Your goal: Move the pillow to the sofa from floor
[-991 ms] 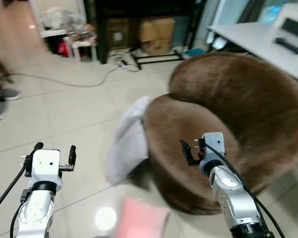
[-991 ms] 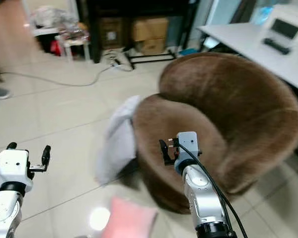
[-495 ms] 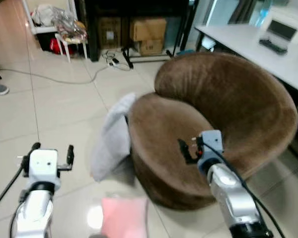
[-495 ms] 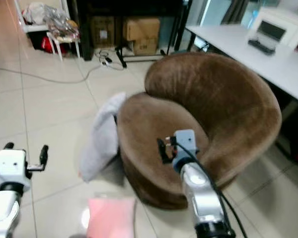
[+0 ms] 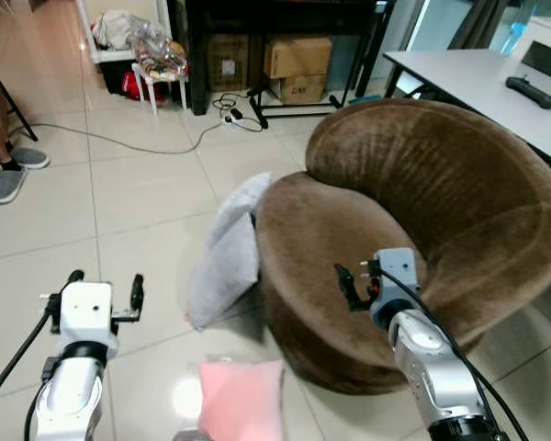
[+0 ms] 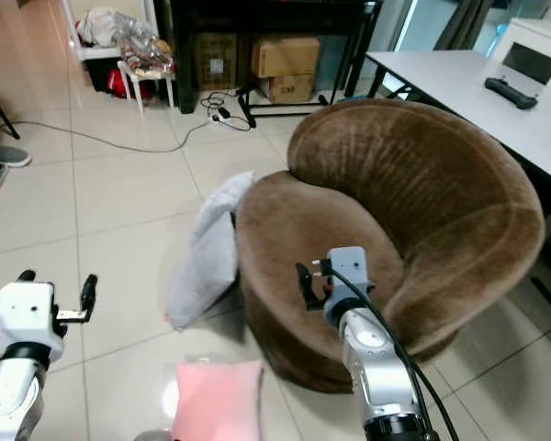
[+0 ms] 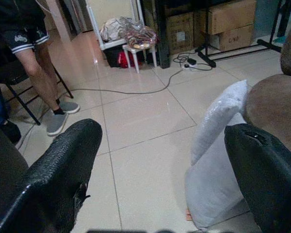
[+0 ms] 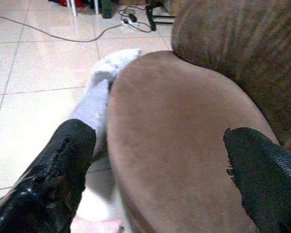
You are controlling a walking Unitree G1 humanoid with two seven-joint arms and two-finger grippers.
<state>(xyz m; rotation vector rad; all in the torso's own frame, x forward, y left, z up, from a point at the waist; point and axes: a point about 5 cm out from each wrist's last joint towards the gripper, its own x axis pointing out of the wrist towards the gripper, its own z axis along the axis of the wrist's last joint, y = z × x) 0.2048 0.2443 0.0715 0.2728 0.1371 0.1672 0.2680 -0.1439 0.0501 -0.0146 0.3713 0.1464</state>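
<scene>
A grey-white pillow (image 5: 228,253) stands on the tiled floor, leaning against the left side of the round brown sofa (image 5: 422,211). A pink pillow (image 5: 241,400) lies flat on the floor just in front of me, between my arms. My left gripper (image 5: 106,288) hangs open over bare tiles, left of both pillows. In the left wrist view the grey-white pillow (image 7: 216,145) is at the right, partly behind the right finger. My right gripper (image 5: 360,280) is open above the front of the sofa seat (image 8: 174,141), holding nothing.
A person's legs and grey shoes (image 5: 5,175) are at the far left. A cable (image 5: 147,147) runs across the floor. Cardboard boxes (image 5: 298,60) sit under a black shelf at the back, beside a small stool (image 5: 156,69). A white table (image 5: 496,83) stands behind the sofa.
The camera has swung and steadied, so the whole scene has shifted. Both grippers stay open at the same height. The pillows have not moved.
</scene>
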